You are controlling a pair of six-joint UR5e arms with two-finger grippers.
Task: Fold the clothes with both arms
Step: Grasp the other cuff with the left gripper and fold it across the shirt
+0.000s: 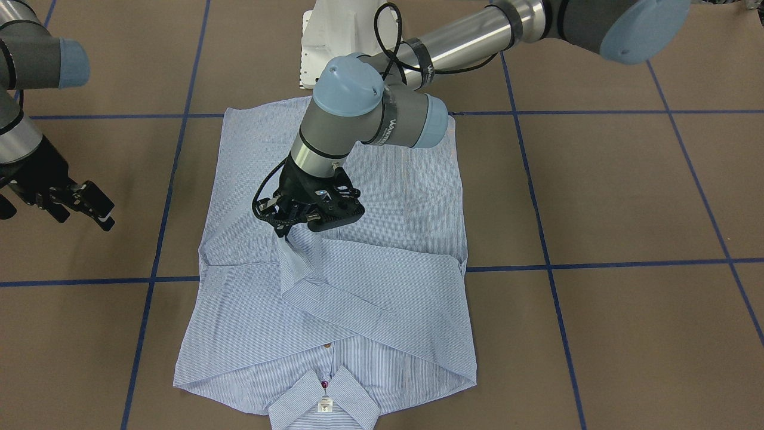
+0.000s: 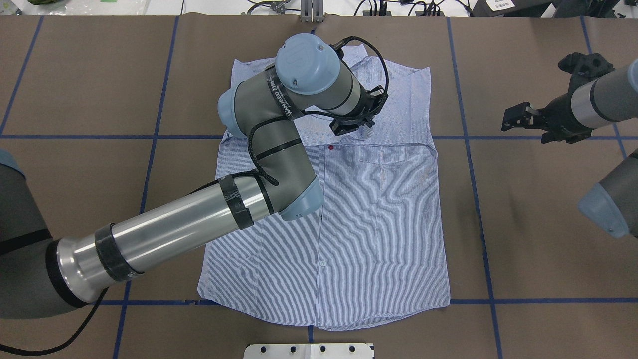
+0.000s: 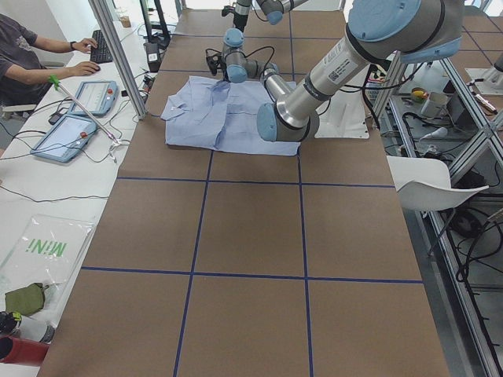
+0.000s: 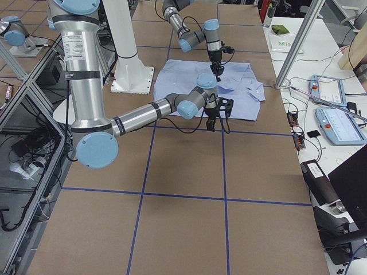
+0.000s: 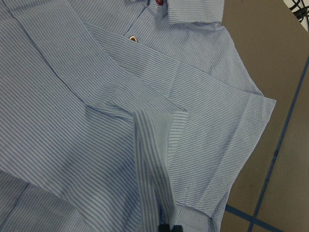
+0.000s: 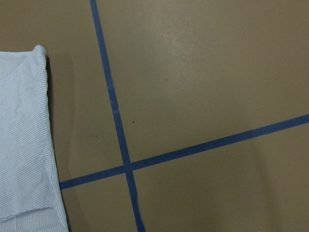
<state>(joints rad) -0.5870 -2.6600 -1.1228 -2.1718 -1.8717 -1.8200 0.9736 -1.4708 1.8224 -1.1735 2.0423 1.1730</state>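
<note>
The striped shirt (image 1: 388, 298) lies front-up on the brown table, collar toward the operators' side and both sleeves folded across the chest. My left gripper (image 1: 287, 234) hovers over the chest, shut on a sleeve cuff (image 1: 296, 255) that it lifts slightly. In the left wrist view the fabric (image 5: 149, 159) rises to the fingertips at the bottom edge. From overhead, the left gripper (image 2: 361, 130) sits near the pocket (image 2: 391, 154). My right gripper (image 1: 83, 209) hangs open and empty beside the shirt, off the cloth (image 2: 523, 124). The right wrist view catches only the shirt's edge (image 6: 24, 145).
Blue tape lines (image 1: 597, 266) grid the brown table. The white pedestal base (image 1: 328, 42) stands just behind the shirt's hem. In the exterior left view a person (image 3: 23, 55) sits at a side bench with a keyboard and tablets (image 3: 78, 118).
</note>
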